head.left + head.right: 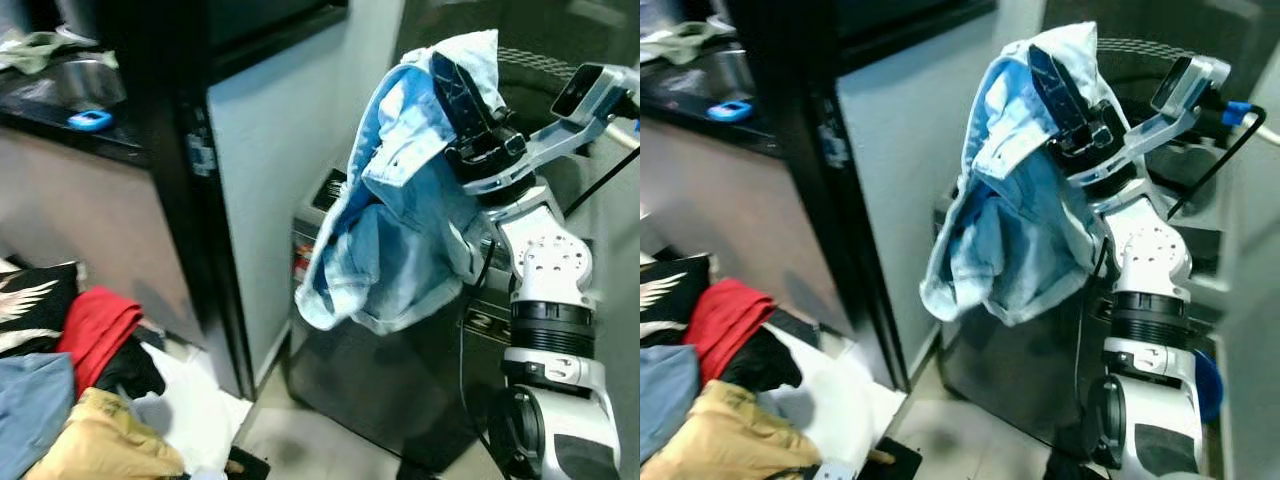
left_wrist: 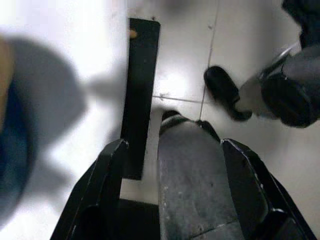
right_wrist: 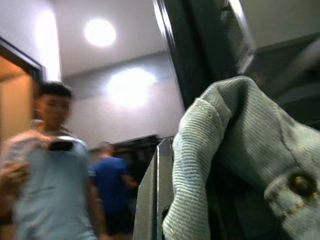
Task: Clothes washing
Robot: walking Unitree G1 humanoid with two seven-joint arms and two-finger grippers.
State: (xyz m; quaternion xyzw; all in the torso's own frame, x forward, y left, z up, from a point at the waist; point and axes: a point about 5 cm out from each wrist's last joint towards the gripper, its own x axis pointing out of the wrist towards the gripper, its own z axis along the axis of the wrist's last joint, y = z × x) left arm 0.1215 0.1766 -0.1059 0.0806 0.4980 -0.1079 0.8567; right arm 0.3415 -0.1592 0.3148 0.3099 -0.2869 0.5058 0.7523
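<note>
The right end effector (image 1: 470, 105), raised at two o'clock, grips crumpled pale-blue denim shorts (image 1: 400, 225). The right wrist view adds two blurred people (image 3: 47, 175). The left end effector (image 2: 172, 165) hangs wide above white floor tiles (image 2: 240, 30).

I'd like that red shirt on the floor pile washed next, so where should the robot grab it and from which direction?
Probably best to take the red shirt at its raised upper fold, coming from above. It lies on top of the clothes pile, so its top is exposed, while its sides press against the neighbouring clothes. The left gripper hangs open and free.
</note>
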